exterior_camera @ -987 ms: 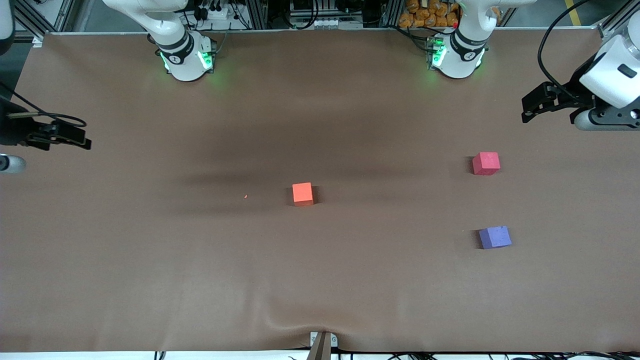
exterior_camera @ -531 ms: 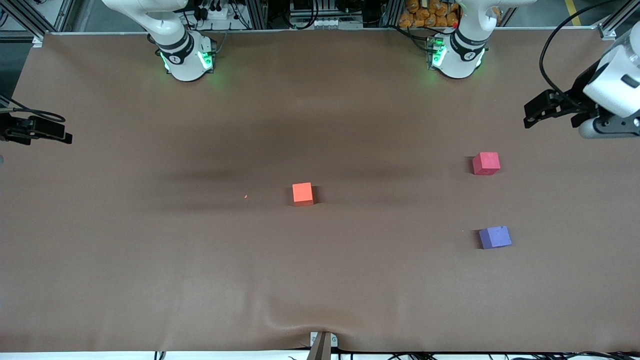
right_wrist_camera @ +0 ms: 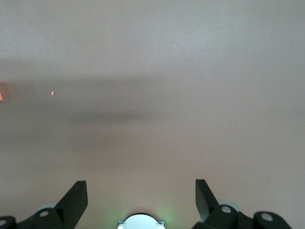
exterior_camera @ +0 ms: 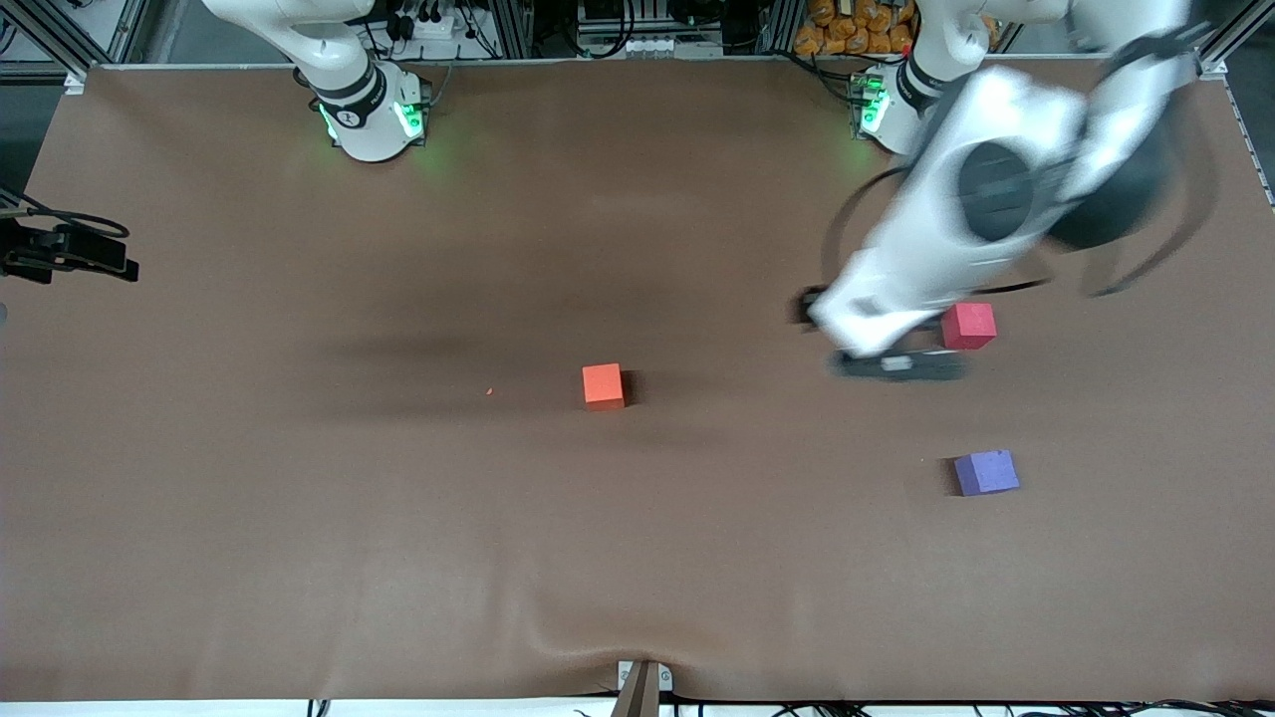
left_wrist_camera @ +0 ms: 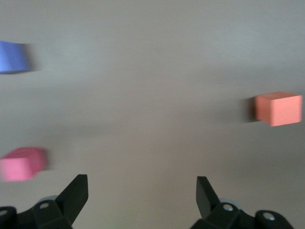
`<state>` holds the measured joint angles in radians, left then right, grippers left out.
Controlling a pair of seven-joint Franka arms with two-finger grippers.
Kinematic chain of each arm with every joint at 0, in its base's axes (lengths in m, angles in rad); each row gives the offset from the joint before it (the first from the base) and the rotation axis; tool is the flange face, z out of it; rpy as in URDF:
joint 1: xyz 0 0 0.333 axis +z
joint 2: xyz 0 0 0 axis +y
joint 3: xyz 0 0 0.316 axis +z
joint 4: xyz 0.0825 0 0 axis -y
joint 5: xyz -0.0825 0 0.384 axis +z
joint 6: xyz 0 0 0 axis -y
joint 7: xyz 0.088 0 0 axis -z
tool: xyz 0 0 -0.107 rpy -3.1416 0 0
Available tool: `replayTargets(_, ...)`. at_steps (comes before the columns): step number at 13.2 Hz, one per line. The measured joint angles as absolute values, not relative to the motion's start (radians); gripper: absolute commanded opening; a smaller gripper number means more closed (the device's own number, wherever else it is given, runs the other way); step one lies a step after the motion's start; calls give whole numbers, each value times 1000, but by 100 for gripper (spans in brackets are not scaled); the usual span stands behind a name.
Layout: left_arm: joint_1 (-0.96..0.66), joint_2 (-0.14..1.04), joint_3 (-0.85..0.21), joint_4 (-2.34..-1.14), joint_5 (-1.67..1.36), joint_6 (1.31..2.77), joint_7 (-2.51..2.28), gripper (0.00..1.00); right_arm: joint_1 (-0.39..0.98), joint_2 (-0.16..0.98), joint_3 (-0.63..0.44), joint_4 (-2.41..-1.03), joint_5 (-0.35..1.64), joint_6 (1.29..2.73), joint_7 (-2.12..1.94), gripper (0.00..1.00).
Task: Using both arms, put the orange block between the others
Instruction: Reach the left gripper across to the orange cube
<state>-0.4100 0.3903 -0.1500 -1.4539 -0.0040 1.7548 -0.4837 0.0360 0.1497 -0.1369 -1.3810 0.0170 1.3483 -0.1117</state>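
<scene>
A robotics lab: two white arms [exterior_camera: 349, 90] with green-lit bases bolted along one edge of a brown-covered table [exterior_camera: 299, 518], aluminium framing [exterior_camera: 60, 40] and tangled cables [exterior_camera: 598, 30] past that edge.

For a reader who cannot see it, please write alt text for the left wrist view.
The left claw, fingers spread open and holding nothing, hangs over bare brown table. An orange block, a pinkish-red cube and a purple-blue cube sit apart on the table, all slightly blurred.
</scene>
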Motion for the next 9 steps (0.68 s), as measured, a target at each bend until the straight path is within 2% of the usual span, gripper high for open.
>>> replayTargets(5, -602, 634, -145, -1454, -4, 2136, -721, 100, 51, 151, -137, -1381, 16, 1331, -112, 100)
replayTargets(9, -691, 732, -142, -1448, -4, 2329, -868, 100, 69, 152, -136, -1382, 16, 1325, -112, 100)
